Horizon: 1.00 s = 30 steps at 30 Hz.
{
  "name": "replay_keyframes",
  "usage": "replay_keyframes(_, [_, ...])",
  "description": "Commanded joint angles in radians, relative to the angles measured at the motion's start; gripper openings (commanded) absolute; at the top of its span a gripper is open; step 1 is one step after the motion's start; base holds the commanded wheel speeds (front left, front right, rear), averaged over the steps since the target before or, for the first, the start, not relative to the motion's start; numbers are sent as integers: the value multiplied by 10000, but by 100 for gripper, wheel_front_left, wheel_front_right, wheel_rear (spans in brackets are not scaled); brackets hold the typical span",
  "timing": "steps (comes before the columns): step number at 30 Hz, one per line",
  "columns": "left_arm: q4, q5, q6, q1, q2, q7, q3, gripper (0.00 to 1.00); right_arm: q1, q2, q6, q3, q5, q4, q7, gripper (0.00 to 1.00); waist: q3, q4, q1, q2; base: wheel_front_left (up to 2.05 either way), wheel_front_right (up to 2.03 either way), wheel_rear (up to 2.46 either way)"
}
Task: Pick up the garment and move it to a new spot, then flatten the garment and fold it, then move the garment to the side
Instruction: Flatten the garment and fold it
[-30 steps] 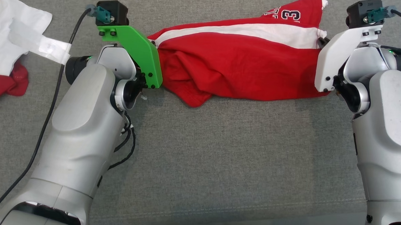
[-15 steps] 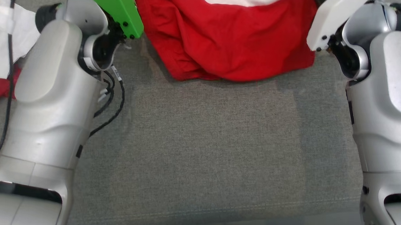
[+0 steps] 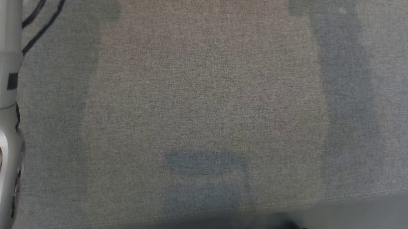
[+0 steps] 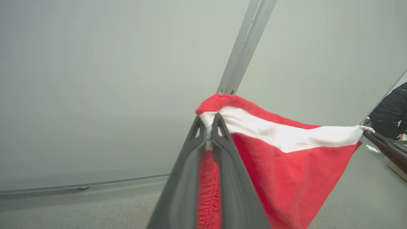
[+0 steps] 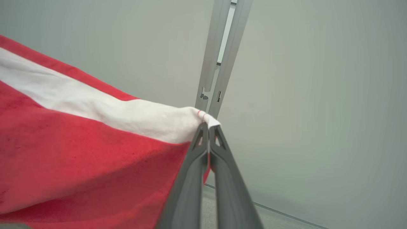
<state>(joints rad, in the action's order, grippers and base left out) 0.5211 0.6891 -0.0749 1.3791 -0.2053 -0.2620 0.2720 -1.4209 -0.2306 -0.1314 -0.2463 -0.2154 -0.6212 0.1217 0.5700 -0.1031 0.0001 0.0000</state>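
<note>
My left jaws and right jaws each clench a top corner of the garment, so I should stretch it taut and lower it evenly onto the counter.

Grey woven fabric surface; pale grey wall with a metal upright

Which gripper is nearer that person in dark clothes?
Right. The right gripper holds the garment corner toward the person; the left gripper holds the opposite corner, farther off.
</note>
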Motion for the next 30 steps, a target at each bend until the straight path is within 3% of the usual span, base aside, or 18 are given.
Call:
replay_keyframes(1, [-61,-95,-49,460,-3,512,-142,0,-543,-82,14,133,336,-303,-594,0,439,45,-1,0,0,0,0])
replay_keyframes(12, [232,87,-252,1235,99,2653,-755,0,-2427,209,15,1132,1565,-1767,-3128,0,402,304,-1,0,0,0,0])
replay_keyframes(21, [111,664,-504,-908,-225,2511,-368,0,-1733,-281,15,-825,1243,-2643,-3029,0,228,523,-1,0,0,0,0])
replay_keyframes(30, [-1049,707,-540,-4169,-576,2693,531,0,64,-1469,17,-2567,-43,-1943,-2962,0,-902,700,-1,0,0,0,0])
